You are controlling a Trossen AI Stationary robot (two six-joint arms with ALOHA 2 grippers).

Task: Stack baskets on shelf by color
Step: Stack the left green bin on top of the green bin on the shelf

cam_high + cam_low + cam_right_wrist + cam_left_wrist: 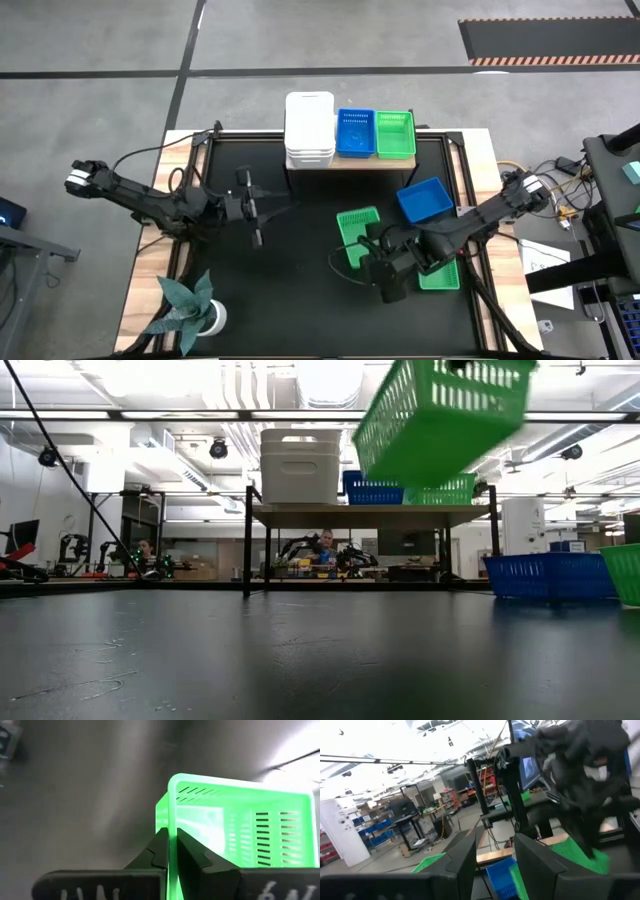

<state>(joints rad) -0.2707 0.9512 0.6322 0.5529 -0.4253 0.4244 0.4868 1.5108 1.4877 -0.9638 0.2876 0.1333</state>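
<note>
While one green basket hangs off the table, the rest of the stock reads as follows.

Shelf [345, 163]: light-wood board on black legs, upper centre of the high view; three piles side by side.
White baskets [309, 128]: stacked at the shelf's left end, tallest pile; contents not visible.
Blue basket on shelf [354, 132]: middle place, nothing visible in it.
Green basket on shelf [395, 134]: right end, nothing visible in it.
Lifted green basket [358, 228]: centre of the high view, tilted in mid-air at the top of the low view; empty as far as visible.
Right gripper [172, 851]: fingers pressed together on the lifted green basket's rim, one inside and one outside the wall.
Loose blue basket [425, 199]: on the table, right of centre, nothing visible in it.
Second loose green basket [441, 275]: lower right, partly hidden under the right arm.
Left gripper [257, 208]: left of centre, fingers spread, holding nothing.
Potted plant [190, 308]: lower left corner of the table.
</note>
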